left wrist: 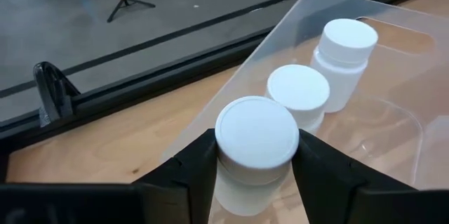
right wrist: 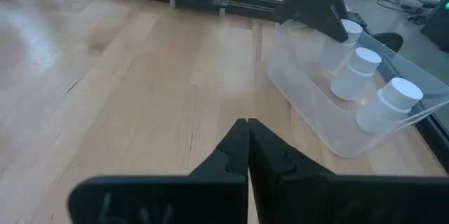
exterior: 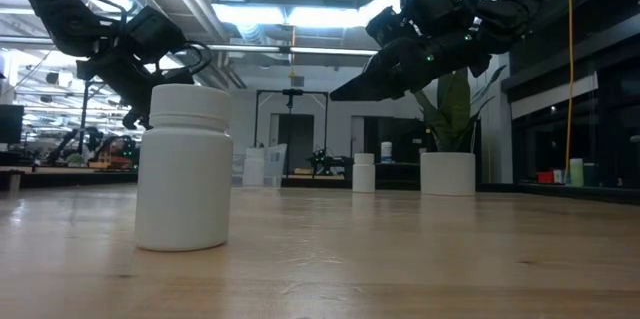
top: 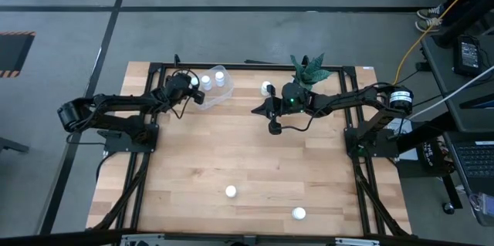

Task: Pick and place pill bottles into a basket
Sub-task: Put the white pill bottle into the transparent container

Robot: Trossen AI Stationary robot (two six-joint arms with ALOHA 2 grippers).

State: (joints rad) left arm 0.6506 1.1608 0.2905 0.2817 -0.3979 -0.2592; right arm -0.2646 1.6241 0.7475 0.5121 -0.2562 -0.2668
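- L gripper (left wrist: 256, 164) over basket (top: 210, 98) at table's 11 o'clock corner; fingers (left wrist: 193, 171) clamped on a bottle (left wrist: 257, 140), one each side of it just under the cap.
- Held bottle is inside the basket's near end; 2 more bottles (left wrist: 302, 97) (left wrist: 344, 59) stand in a row past it, at the gripper's 1 o'clock.
- R gripper (top: 273, 128) above table centre-rear, fingers pressed together, holding nothing; basket at its 2 o'clock in R wrist view.
- Loose bottles: one (top: 266, 88) near rear edge by plant pot (top: 309, 72), 12 o'clock of R gripper; two near front edge (top: 231, 191) (top: 299, 213), well apart.
- Mid-table wood is open between the arms and front bottles.
- Low view: front bottle (exterior: 184, 167) blocks part of the basket; L fingertips not visible there.
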